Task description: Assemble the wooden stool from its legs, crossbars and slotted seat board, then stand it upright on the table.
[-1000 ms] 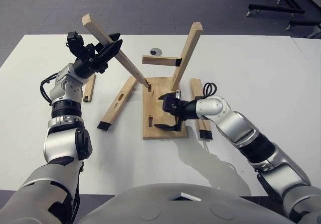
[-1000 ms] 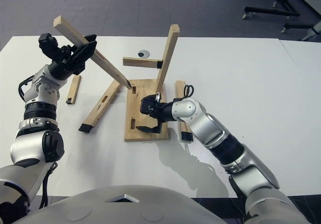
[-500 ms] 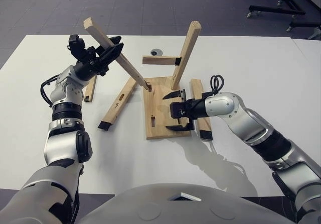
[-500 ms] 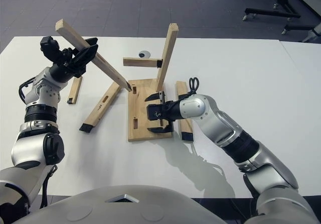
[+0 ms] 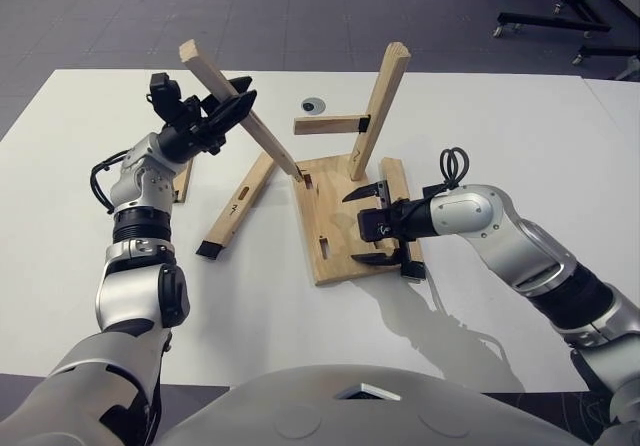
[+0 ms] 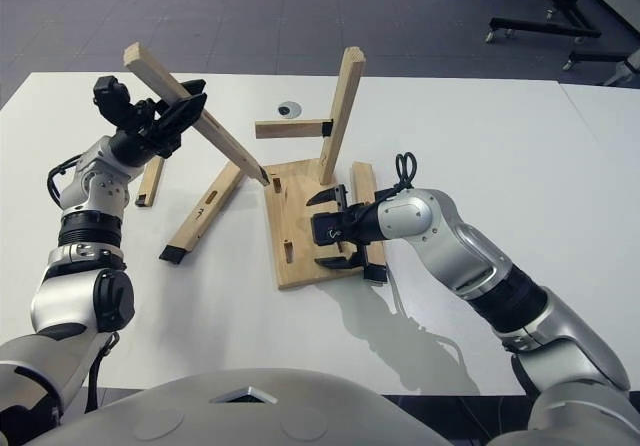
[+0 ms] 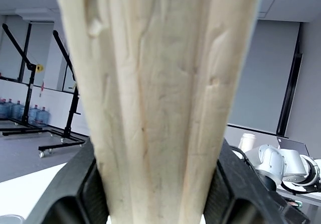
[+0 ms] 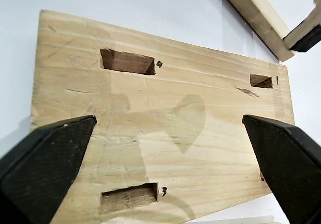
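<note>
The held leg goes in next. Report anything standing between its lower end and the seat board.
Nothing visible does. The held leg, in the left gripper, has its lower end at the seat board's far left corner. The upright leg and the open right gripper are off to the side.

Pale flat wooden seat board (image 8: 200, 133), handwritten digits: "3" by the slot (image 8: 128, 198) between the black fingers (image 8: 45, 174) of the right gripper (image 8: 169, 119), "4" by the slot beyond them. Far-corner mark maybe "1", unclear.

Bright, even overhead light; soft shadows on table (image 5: 500, 116).
</note>
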